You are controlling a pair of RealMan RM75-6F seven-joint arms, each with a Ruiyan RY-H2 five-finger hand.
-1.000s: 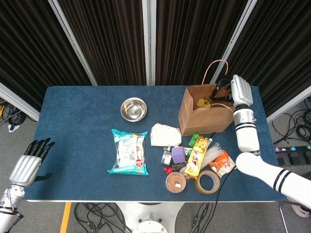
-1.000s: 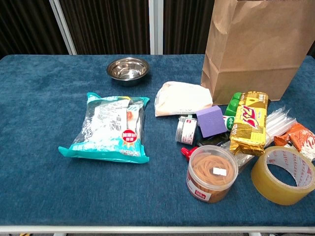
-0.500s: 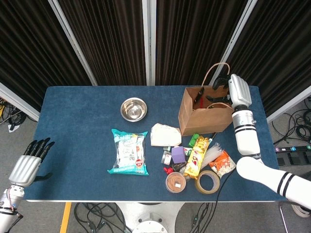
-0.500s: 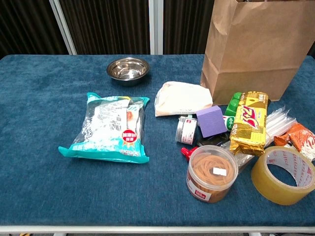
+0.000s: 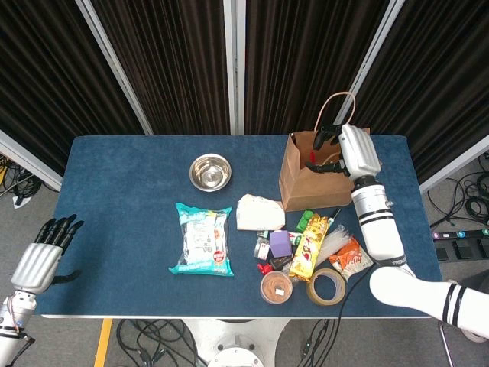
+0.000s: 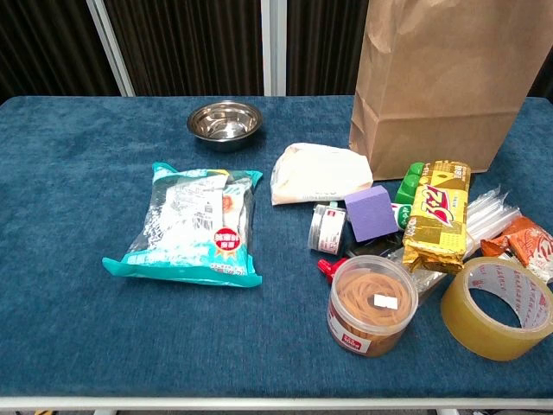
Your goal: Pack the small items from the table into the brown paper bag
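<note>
Two cameras show one scene. The head view looks steeply down from high above the near edge of the blue table [image 5: 122, 191], far enough off to take in the whole top, the dark curtains behind it, the floor at both sides, and both hands. The chest view sits low at the near edge, looking down at a slant across the table [image 6: 69, 173] towards the curtains, much closer; the bag [image 6: 441, 86] runs off its top edge. Both views share the tabletop: the bag [image 5: 313, 183], the bowl [image 5: 210, 171] [image 6: 224, 122] and the clutter at right.
</note>
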